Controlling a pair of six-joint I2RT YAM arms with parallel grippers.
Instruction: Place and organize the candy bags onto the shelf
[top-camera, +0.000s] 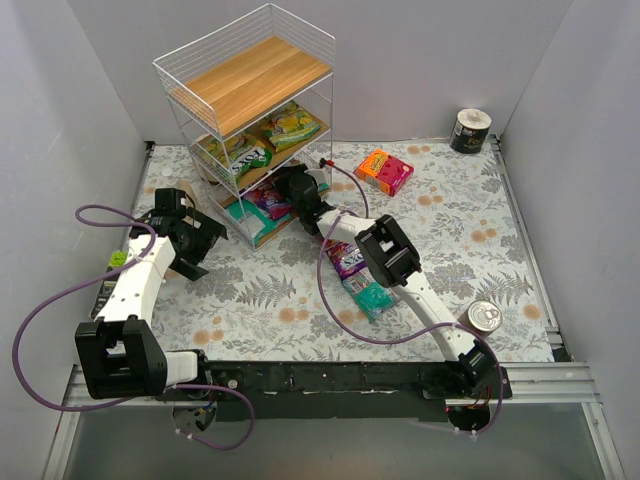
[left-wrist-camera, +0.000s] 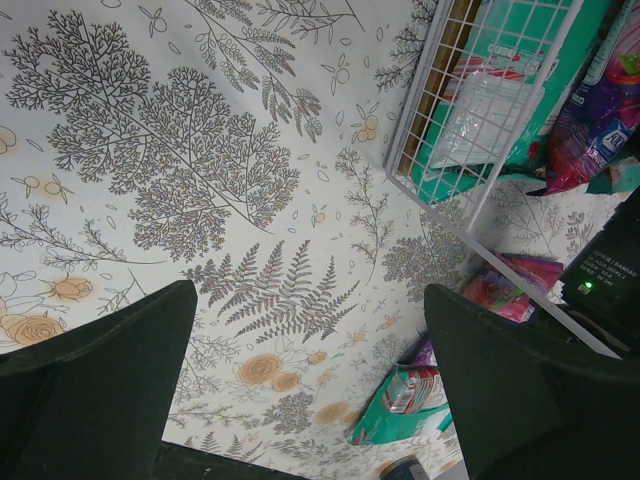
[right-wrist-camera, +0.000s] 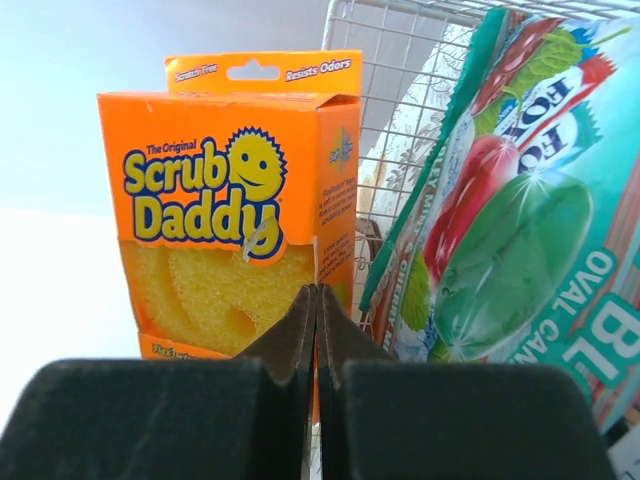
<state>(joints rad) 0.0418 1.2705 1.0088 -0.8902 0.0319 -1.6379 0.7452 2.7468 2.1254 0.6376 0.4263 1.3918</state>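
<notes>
The left jaws stand wide apart with nothing between them. Their dark fingers (left-wrist-camera: 90, 390) hang over the flowered desk (top-camera: 250, 300), just left of the shelf (top-camera: 250, 78). The right jaws are pressed flat together, finger against finger, with nothing showing between them. They are at the front of the shelf's bottom tier, close to the purple bag (top-camera: 270, 200) that lies there. I cannot tell whether they touch it.

Beside that purple bag, on the same tier, lies a teal bag (top-camera: 252, 222). The middle tier holds a yellow-green bag (top-camera: 232, 155) on the left and a second yellow-green bag (top-camera: 287, 124) on the right, both leaning on the slanted wood.

Two bags lie on the desk, partly under the right arm. A pink-purple bag (top-camera: 345, 262) is nearer the shelf, and a teal-green bag (top-camera: 372, 297) is just below it, nearer the robot.

An orange box (top-camera: 384, 171) sits on the desk to the right of the shelf, and the right wrist view shows another orange box straight ahead of the closed fingertips. A silver can (top-camera: 485, 317) stands by the right arm's lower link, and a dark can (top-camera: 470, 130) is in the far right corner.
</notes>
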